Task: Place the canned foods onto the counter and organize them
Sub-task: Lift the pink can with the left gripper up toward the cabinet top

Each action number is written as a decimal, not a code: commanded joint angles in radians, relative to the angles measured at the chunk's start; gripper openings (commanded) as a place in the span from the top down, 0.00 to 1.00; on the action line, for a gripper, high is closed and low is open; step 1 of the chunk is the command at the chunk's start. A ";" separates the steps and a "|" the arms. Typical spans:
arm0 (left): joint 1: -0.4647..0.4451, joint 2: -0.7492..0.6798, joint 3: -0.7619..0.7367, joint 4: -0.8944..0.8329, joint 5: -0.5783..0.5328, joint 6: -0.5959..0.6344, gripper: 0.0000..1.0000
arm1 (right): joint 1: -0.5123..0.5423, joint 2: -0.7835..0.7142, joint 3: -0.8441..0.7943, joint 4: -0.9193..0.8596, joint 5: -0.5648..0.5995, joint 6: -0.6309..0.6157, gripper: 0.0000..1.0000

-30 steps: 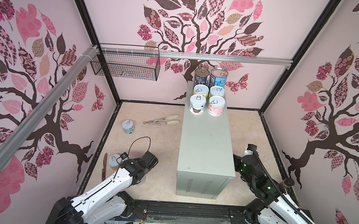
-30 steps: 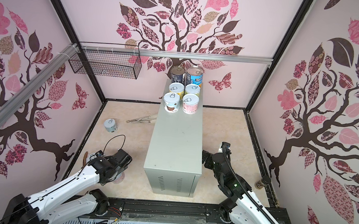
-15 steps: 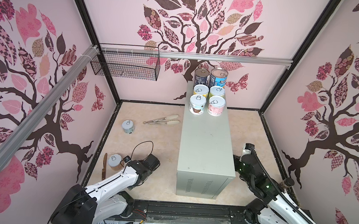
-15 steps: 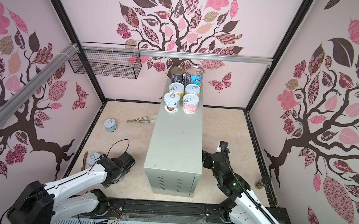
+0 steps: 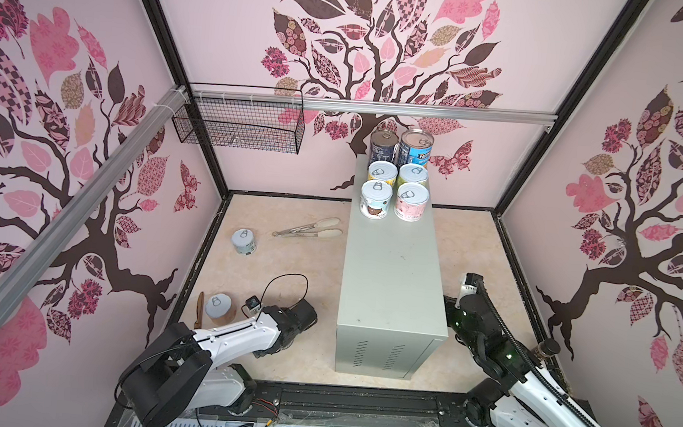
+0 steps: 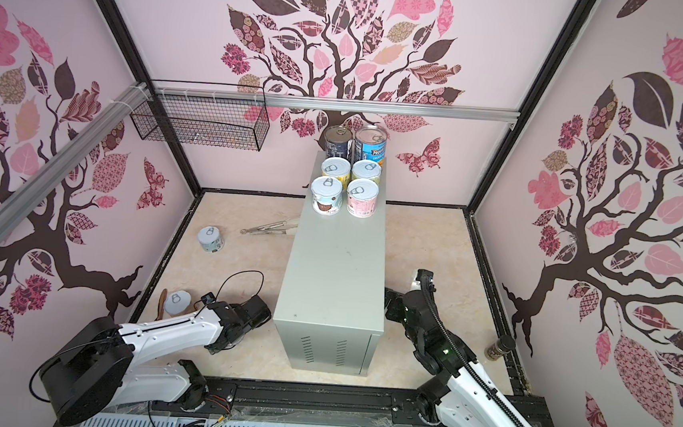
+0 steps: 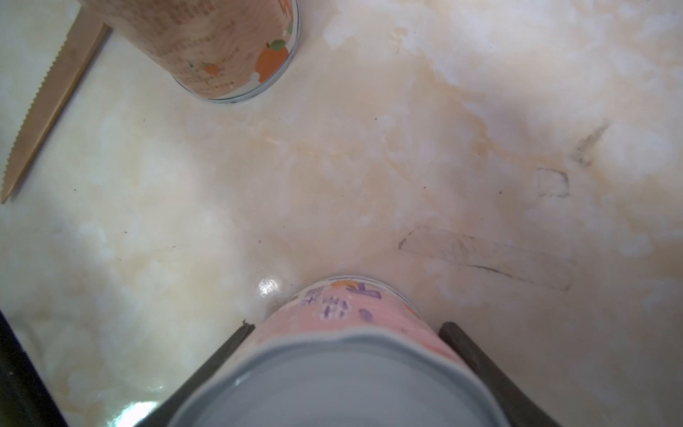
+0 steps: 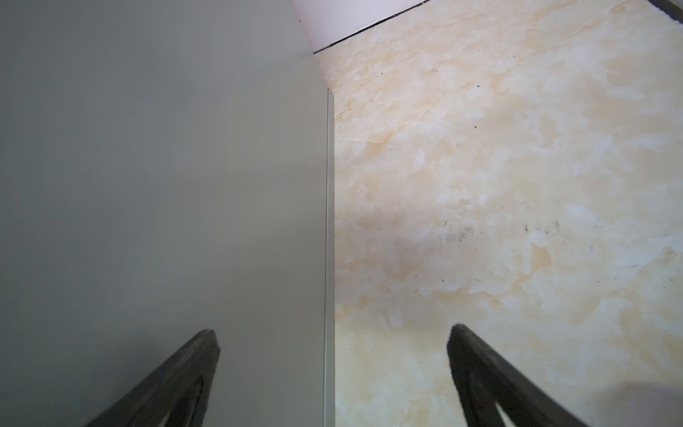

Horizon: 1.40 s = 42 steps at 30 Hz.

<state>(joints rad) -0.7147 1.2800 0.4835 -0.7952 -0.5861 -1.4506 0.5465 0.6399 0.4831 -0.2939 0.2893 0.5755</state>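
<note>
Where it stands, fingers point(image 7: 480, 369) flank can point(image 7: 343, 321).

Pale pink wall at 12 o'clock point(image 5: 228, 47), wall at 9 o'clock point(image 5: 11, 205) and wall at 3 o'clock point(image 5: 629, 133), each printed with a dark-brown tree in pink and patterned leaves. Black frame posts point(image 5: 155, 20) in the far corners. Aluminium rail point(image 5: 423, 111) across 12 o'clock, second rail point(image 5: 60, 223) slanting along 9 o'clock. Black wire basket point(image 5: 238, 125) hung toward 11 o'clock. Beige marbled floor point(image 5: 285, 268), glossy, with a small glare spot point(image 7: 269, 286) and faint scuffs point(image 7: 488, 255). Soft, even light.
</note>
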 commanded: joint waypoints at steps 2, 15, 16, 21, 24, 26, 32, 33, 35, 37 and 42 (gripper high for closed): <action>-0.009 0.015 -0.019 0.030 0.057 0.003 0.33 | -0.003 -0.011 -0.001 0.009 -0.010 -0.012 0.00; -0.009 -0.323 0.095 -0.080 -0.017 0.218 0.42 | -0.003 -0.012 -0.001 0.021 -0.045 -0.030 0.00; -0.010 -0.356 0.106 -0.086 -0.024 0.246 0.42 | -0.004 -0.014 -0.003 0.021 -0.050 -0.032 0.00; -0.010 -0.479 0.179 -0.103 -0.038 0.389 0.41 | -0.004 -0.031 -0.009 0.031 -0.084 -0.059 0.00; -0.010 -0.509 0.257 -0.152 -0.044 0.467 0.42 | -0.002 -0.053 -0.015 0.036 -0.102 -0.067 0.00; -0.009 -0.524 0.312 -0.178 -0.042 0.524 0.42 | -0.003 -0.070 -0.014 0.033 -0.094 -0.068 0.00; -0.009 -0.526 0.493 -0.225 -0.016 0.751 0.42 | -0.004 -0.111 0.010 0.027 -0.095 -0.055 0.00; -0.010 -0.516 0.529 -0.237 -0.011 0.780 0.42 | -0.003 -0.110 0.019 0.022 -0.093 -0.048 0.00; -0.010 -0.482 0.613 -0.262 0.003 0.849 0.42 | -0.004 -0.102 0.045 0.012 -0.093 -0.036 0.00; -0.010 -0.443 0.694 -0.292 0.024 0.902 0.42 | -0.004 -0.091 0.072 0.001 -0.092 -0.034 0.00; -0.009 -0.340 0.889 -0.349 0.092 1.024 0.44 | -0.004 -0.074 0.151 -0.022 -0.064 -0.063 0.00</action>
<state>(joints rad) -0.7212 0.9127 1.2682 -1.1244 -0.5251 -0.5457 0.5438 0.5652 0.5678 -0.3050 0.2073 0.5247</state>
